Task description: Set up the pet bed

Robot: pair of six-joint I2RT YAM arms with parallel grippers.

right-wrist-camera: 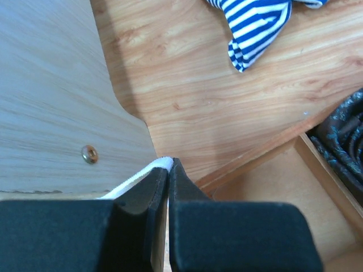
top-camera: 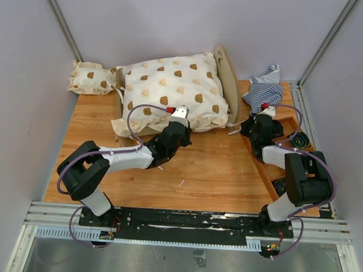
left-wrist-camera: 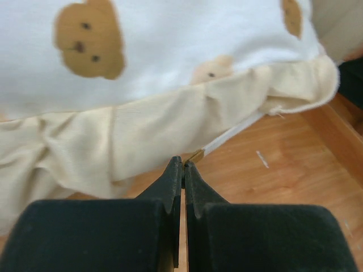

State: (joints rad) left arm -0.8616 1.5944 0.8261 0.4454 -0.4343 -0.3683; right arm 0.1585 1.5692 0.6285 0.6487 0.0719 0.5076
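Observation:
The pet bed [top-camera: 227, 84] lies at the back of the table, mostly covered by a large cream bear-print cushion [top-camera: 171, 90]; its rounded wooden end board [right-wrist-camera: 57, 102] stands at the right end. My left gripper [top-camera: 181, 120] is at the cushion's front frill [left-wrist-camera: 142, 136], shut with the end of a thin white tie [left-wrist-camera: 227, 139] pinched at its very tips [left-wrist-camera: 184, 163]. My right gripper [top-camera: 251, 123] sits just right of the end board, shut on another white tie [right-wrist-camera: 160, 164] that runs left past the board's front end.
A small bear-print pillow [top-camera: 90, 78] lies at the back left. A crumpled blue-and-white striped cloth [top-camera: 265, 90] [right-wrist-camera: 255, 28] lies at the back right. A compartmented wooden tray [top-camera: 270, 167] [right-wrist-camera: 266, 187] runs along the right side, holding a dark coiled strap [right-wrist-camera: 340, 141].

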